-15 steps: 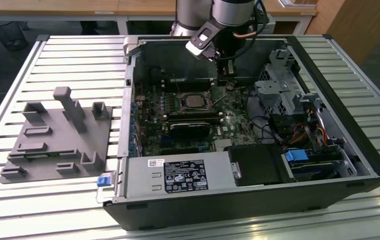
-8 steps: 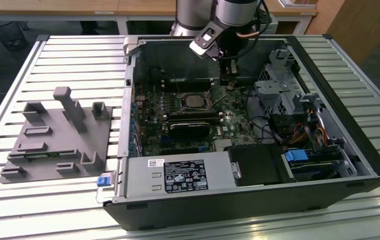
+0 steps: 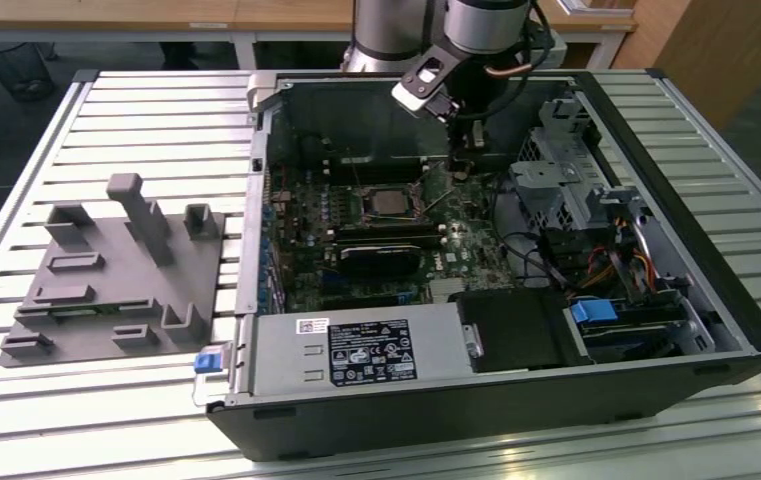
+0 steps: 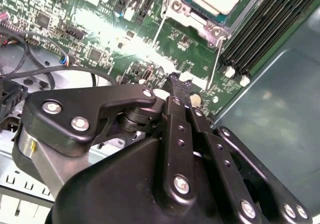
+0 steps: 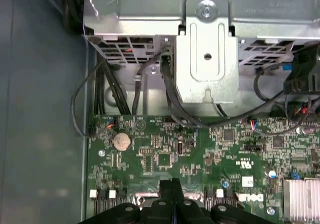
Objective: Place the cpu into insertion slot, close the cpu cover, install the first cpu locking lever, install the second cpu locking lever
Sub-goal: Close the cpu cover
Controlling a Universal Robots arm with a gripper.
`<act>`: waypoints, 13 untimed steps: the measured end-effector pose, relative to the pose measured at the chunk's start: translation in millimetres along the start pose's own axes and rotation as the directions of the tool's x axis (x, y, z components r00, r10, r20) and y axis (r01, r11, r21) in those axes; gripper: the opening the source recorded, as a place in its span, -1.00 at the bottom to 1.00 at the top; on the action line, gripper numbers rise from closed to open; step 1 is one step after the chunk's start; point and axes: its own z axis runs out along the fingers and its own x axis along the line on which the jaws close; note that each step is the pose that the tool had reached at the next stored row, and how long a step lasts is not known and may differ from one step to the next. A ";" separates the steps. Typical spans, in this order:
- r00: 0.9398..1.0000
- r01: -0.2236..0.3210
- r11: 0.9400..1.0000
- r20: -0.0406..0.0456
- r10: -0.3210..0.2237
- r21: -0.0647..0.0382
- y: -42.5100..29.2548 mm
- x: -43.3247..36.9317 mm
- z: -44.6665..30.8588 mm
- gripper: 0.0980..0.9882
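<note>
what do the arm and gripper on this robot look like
The arm is a silvery-grey tube with rounded joints, a pale wrist bracket and black and coppery cables looping beside it. The gripper is matte black: two slim fingers on bar linkages studded with silver screw heads.

the grey arm (image 3: 387, 35) stood at the top edge of the exterior view, with the wrist (image 3: 487, 25) just beside it. the gripper (image 3: 463, 160) hung under the wrist and pointed nearly straight down. in both wrist views its two black fingers (image 4: 175, 129) (image 5: 167, 191) were pressed together, tips touching, with nothing between them. the black link bars (image 4: 220, 159) were folded close to the fingers.
</note>
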 end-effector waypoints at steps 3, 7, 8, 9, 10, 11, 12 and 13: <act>1.000 0.000 1.000 0.000 0.000 0.000 2.8 0.5 1.3 -0.98; 1.000 0.000 1.000 0.000 0.000 0.000 6.6 1.2 3.3 -0.98; 1.000 0.000 1.000 0.000 0.000 0.000 7.8 1.5 3.7 -0.98; 1.000 0.000 1.000 0.000 0.000 0.000 8.9 1.9 4.1 -0.98; 1.000 0.000 1.000 0.000 0.000 0.000 9.7 2.4 4.6 -0.98; 1.000 0.000 1.000 0.000 0.000 0.000 10.3 2.9 5.3 -0.98; 1.000 0.000 1.000 0.000 0.000 0.000 10.6 3.4 6.3 -0.98; 1.000 0.000 1.000 0.000 0.000 0.000 10.9 3.8 7.3 -0.98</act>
